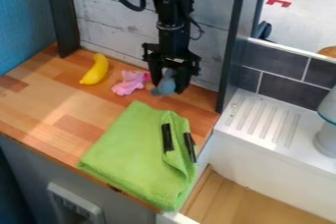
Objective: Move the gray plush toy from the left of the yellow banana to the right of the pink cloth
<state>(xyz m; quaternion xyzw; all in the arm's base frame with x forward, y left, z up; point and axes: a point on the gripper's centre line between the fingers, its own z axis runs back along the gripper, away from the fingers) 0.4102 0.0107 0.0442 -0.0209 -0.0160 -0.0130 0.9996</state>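
- Gripping a gray-blue toy [166, 83], the gripper [170, 81] hangs at the back of the wooden counter [49, 105]; its fingers appear closed on the toy's sides.
- Judging by the pose, the pickup grip looks made — but release is not done, with the toy between the fingers.
- Whether the toy touches the wood or hangs just above it, one cannot tell.
- Lying just beside the gripper is a pink toy [130, 82], with a yellow banana [96, 70] beyond it near the back wall [108, 24]; neither is held.
- Spreading across the front of the counter, a green towel [134, 152] lies folded, a flap on its right side — two black strips [167, 137] show there.
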